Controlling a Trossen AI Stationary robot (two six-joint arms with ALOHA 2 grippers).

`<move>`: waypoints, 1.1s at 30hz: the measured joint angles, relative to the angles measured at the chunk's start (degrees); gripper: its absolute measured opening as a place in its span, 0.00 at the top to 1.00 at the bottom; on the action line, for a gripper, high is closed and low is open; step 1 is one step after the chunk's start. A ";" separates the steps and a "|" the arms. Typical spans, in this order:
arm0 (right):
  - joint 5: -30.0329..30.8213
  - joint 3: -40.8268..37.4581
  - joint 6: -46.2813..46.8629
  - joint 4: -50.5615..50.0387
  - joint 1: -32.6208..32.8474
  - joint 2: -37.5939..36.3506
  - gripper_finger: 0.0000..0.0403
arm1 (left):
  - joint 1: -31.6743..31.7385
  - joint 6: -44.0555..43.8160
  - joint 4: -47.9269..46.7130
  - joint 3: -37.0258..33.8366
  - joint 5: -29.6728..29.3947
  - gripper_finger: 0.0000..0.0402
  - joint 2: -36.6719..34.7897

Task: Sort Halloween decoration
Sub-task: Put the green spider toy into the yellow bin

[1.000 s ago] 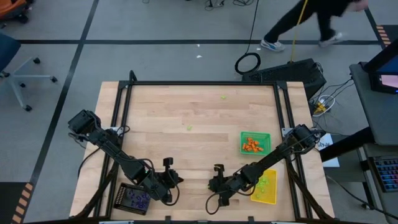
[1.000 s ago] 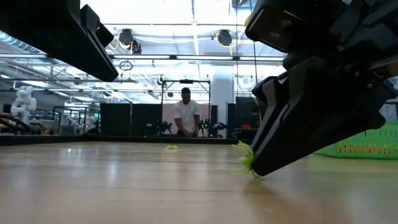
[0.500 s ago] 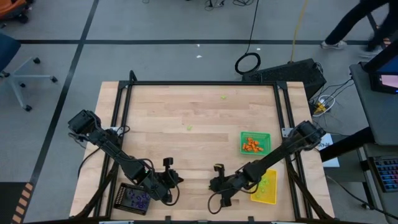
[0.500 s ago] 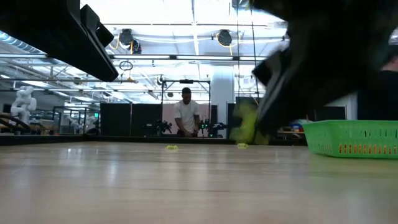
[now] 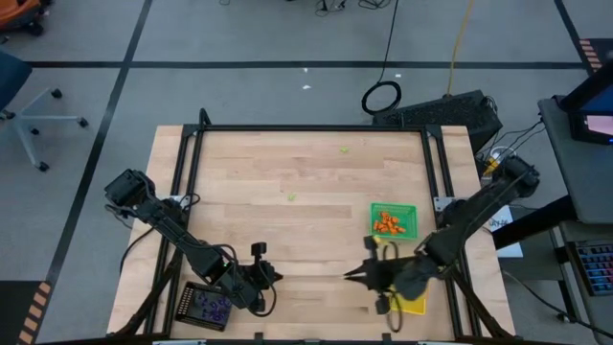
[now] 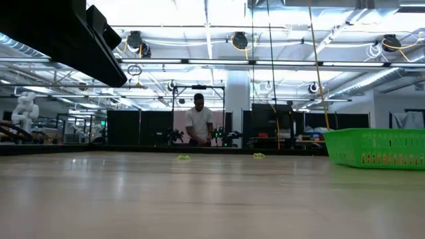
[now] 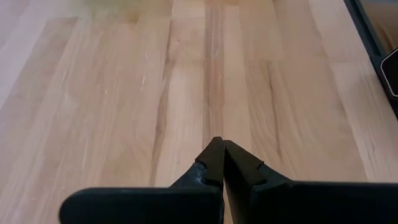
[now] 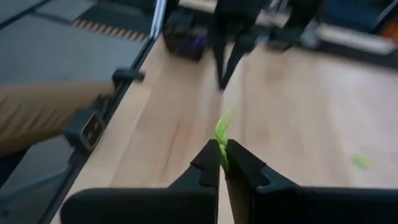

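Lime-green trinket (image 8: 222, 138): tiny, spiky, frayed plastic, pinched at the tips of the right gripper (image 8: 222, 148), above the table (image 5: 306, 172); left gripper (image 7: 220, 149) clenched, empty

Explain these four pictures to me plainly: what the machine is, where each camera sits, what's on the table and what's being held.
Two dark robot arms work at a wooden table. One camera looks straight down, one sits level with the tabletop, and one rides on each wrist. The right end effector is shut on a lime green trinket, near the yellow tray. The left end effector is shut and empty, beside the black tray of purple pieces. The green tray holds orange pieces. Two more green trinkets lie loose on the table.
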 joint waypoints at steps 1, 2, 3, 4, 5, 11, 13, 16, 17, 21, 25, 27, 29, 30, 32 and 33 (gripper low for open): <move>2.00 -0.92 -0.85 1.18 0.65 -1.16 1.00 | 0.02 0.00 0.00 0.00 -0.24 0.98 0.00; 3.91 -1.95 -1.84 3.02 1.18 -2.09 1.00 | 0.08 0.02 0.00 0.00 -0.67 0.98 0.00; 5.58 -2.90 -2.98 5.09 1.58 -2.76 1.00 | 0.19 0.02 0.02 0.00 -1.03 0.98 0.00; 6.83 -3.82 -4.13 7.38 1.80 -3.20 1.00 | 0.34 0.12 0.06 0.00 -1.14 0.98 0.00; 7.83 -4.86 -5.36 9.91 1.95 -3.54 1.00 | 0.52 0.75 0.12 0.00 -1.15 0.98 0.00; 9.02 -10.77 -13.59 25.19 0.81 -3.57 1.00 | 1.54 6.97 3.30 0.01 -1.12 0.98 0.00; 9.02 -12.42 -15.79 29.85 0.19 -3.57 1.00 | 1.96 9.46 3.17 0.83 -1.08 0.98 -0.09; 8.95 -14.50 -18.21 34.86 -0.42 -3.57 1.00 | 2.47 12.25 3.18 2.38 -1.05 0.98 -0.29; 8.88 -14.98 -18.23 35.79 -0.63 -3.57 1.00 | 2.54 13.08 3.21 2.72 -1.03 0.98 -0.42; 8.89 -16.28 -15.70 38.07 -1.16 -3.57 1.00 | 2.53 12.96 3.11 2.86 -0.96 0.98 -0.61; 8.86 -16.52 -13.66 39.26 -1.09 -3.57 1.00 | 2.15 12.91 3.44 2.86 -0.93 0.98 -0.61; 8.86 -16.52 -12.86 39.98 -1.09 -3.59 1.00 | 2.15 12.06 3.67 2.86 -0.90 0.98 -0.61; 8.88 -16.52 -13.62 40.21 -1.11 -3.61 1.00 | 2.15 11.58 4.15 2.86 -0.88 0.98 -0.61; 8.88 -16.52 -15.21 40.14 -1.13 -3.61 1.00 | 2.15 11.61 4.25 2.86 -0.85 0.98 -0.61; 8.88 -16.52 -20.19 39.89 -1.11 -3.61 1.00 | 2.15 11.65 4.26 2.86 -0.84 0.98 -0.61; 8.86 -16.52 -22.82 39.88 -1.10 -3.61 1.00 | 2.15 11.66 4.26 2.86 -0.83 0.98 -0.61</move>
